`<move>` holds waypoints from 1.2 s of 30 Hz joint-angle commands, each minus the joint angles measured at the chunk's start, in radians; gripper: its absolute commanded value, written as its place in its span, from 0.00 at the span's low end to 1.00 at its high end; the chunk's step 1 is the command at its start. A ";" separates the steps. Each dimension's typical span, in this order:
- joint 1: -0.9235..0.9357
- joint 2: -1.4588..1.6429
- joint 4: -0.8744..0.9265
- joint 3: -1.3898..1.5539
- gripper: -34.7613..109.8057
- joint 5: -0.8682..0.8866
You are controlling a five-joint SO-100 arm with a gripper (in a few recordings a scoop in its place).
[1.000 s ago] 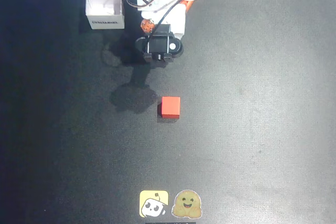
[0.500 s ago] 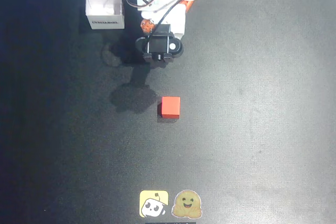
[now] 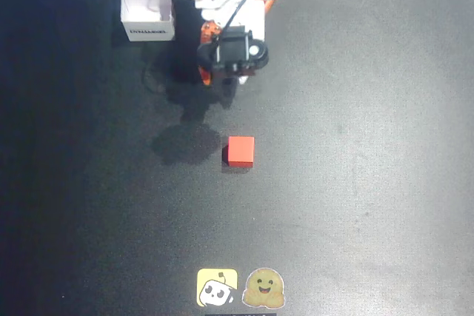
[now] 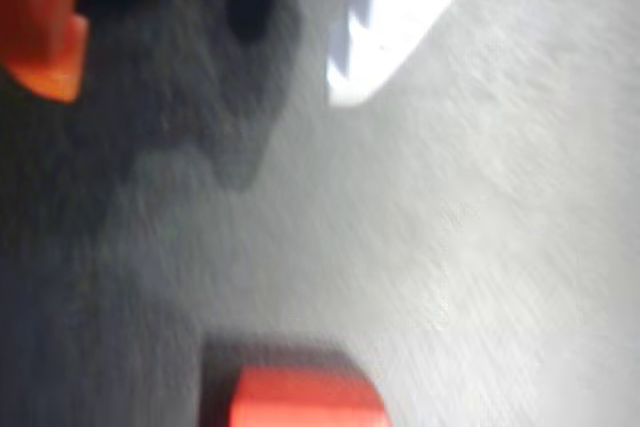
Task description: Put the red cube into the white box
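The gripper (image 3: 226, 83) hangs above the table (image 3: 370, 146), seen from the overhead view under its camera housing; its jaws are part open. The red cube (image 3: 241, 150) lies on the table below the jaws in the overhead view, apart from them, nothing between; in the wrist view it sits at the bottom edge (image 4: 305, 399). The white box (image 3: 148, 12) stands up and to the left of the jaws, open side up, well apart from the cube. The likely risk is a descent slightly off-centre; a finger could land on the cube and nudge it. Two stickers (image 3: 241, 287) lie far beyond the cube, out of the way.
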 commanded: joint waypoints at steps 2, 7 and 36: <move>-0.034 0.000 -0.097 -0.035 0.38 0.055; -0.041 -0.071 -0.172 -0.067 0.38 0.031; -0.114 -1.138 -0.345 -0.532 0.40 0.078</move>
